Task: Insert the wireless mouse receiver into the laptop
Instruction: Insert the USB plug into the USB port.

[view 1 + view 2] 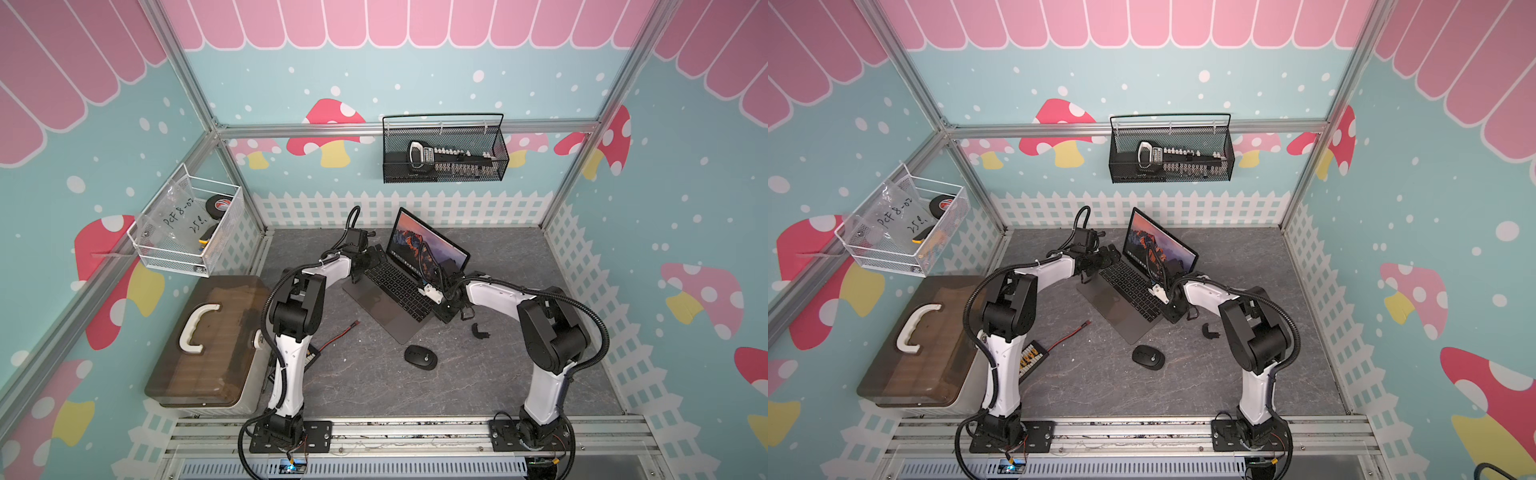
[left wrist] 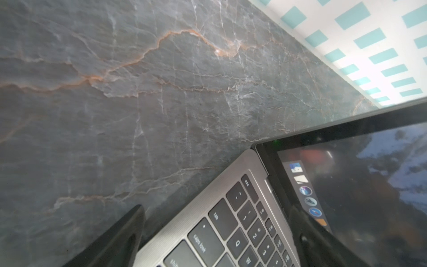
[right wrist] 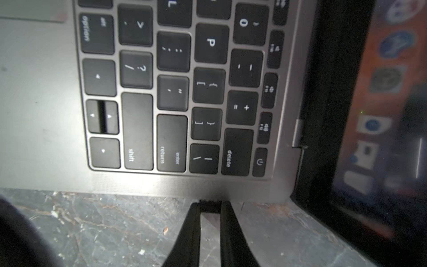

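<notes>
Front rail (image 1: pixel 415 432): metal, both arm bases bolted to it.
Counter (image 1: pixel 478 386): grey marbled slab.
Laptop (image 1: pixel 384 303): dark grey, lid open, orange mountain picture lit, standing at an angle mid-counter.
Right arm (image 1: pixel 494 291): reaches to the laptop's right side edge. The right jaws are nearly together, clamped on the mouse receiver (image 3: pixel 209 205), a tiny black stub pressed against that edge level with the return and delete keys. How far it sits in the port, I cannot tell.
Left arm (image 1: pixel 328 270): at the laptop's rear left corner. The left jaws are wide apart, one finger (image 2: pixel 111 242) over the counter, the other over the screen side, the hinge corner between them.
Mouse (image 1: pixel 420 357): black oval, on the counter in front of the laptop, apart from it.
Red-tipped wire (image 1: pixel 340 334): left of the laptop.
Small black angled piece (image 1: pixel 481 331): right of the laptop.
Plastic case (image 1: pixel 208 340): white handle, far left.
</notes>
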